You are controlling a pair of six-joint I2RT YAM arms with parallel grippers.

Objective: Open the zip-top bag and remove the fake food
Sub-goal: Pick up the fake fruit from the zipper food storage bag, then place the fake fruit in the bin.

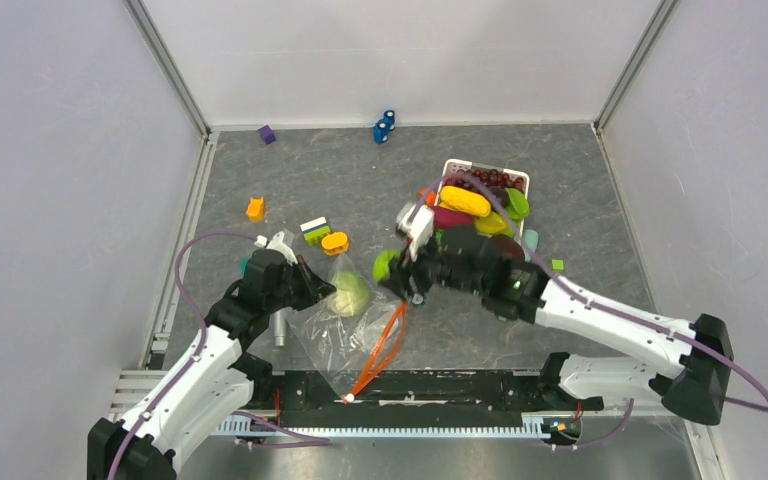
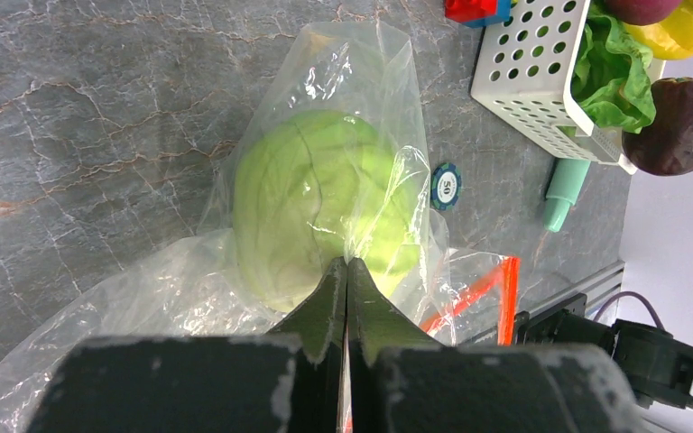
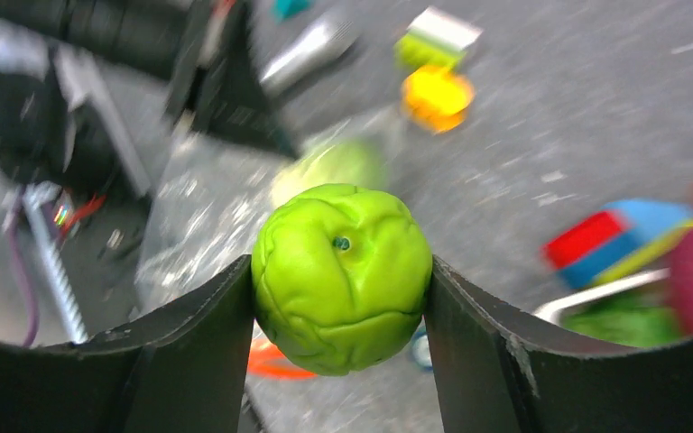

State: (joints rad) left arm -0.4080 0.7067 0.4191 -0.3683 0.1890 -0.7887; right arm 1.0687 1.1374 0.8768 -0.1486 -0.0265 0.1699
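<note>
The clear zip-top bag (image 1: pixel 345 330) lies on the table with its red-orange zipper strip (image 1: pixel 380 345) open toward the near edge. A pale green cabbage (image 1: pixel 352 293) sits inside it, large in the left wrist view (image 2: pixel 316 198). My left gripper (image 1: pixel 318 283) is shut on the bag's plastic next to the cabbage, jaws pressed together (image 2: pixel 347 271). My right gripper (image 1: pixel 397 272) is shut on a round green fruit (image 3: pixel 341 275) and holds it above the table, just right of the bag; the fruit also shows in the top view (image 1: pixel 385 265).
A white slatted basket (image 1: pixel 520 180) at the back right holds corn, grapes, lettuce and other toys. Coloured blocks (image 1: pixel 315 231) and an orange piece (image 1: pixel 335 242) lie behind the bag. A round blue-green chip (image 2: pixel 446 185) and a teal marker (image 2: pixel 564 194) lie near the basket.
</note>
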